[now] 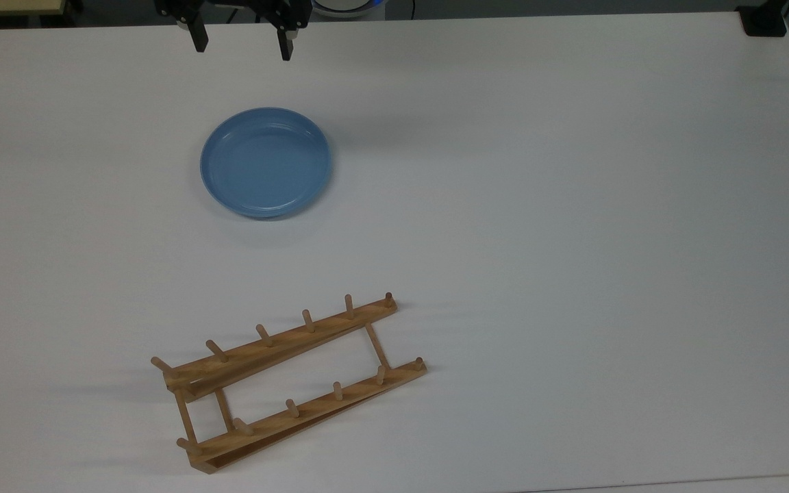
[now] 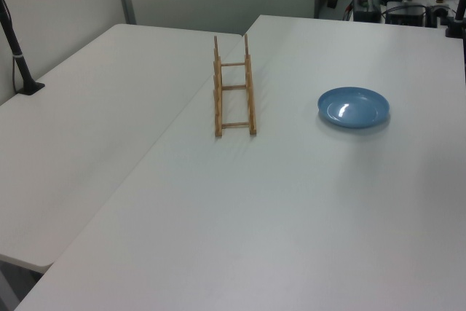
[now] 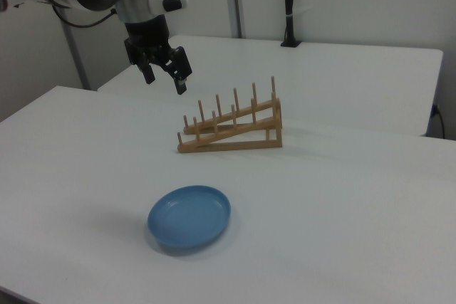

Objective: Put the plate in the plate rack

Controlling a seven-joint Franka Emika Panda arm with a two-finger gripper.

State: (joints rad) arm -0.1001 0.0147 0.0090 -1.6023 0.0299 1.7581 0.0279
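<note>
The light-blue plate [image 1: 266, 162] lies flat on the white table, seen also in the left view as the plate [image 2: 353, 107] and in the right view as the plate [image 3: 189, 216]. The wooden plate rack [image 1: 292, 380] with upright pegs stands apart from it toward the top view's bottom; the rack [image 2: 234, 94] and rack [image 3: 231, 127] hold nothing. My gripper [image 1: 242, 42] hangs open above the table beyond the plate at the top view's upper edge. In the right view the gripper [image 3: 165, 78] is high at the left, with nothing between its fingers.
The white table [image 1: 572, 205] stretches wide to the top view's right. A black post base [image 1: 764, 20] sits at the far right corner. A second white table [image 2: 87, 129] adjoins behind the rack, with a black stand [image 2: 22, 71] on it.
</note>
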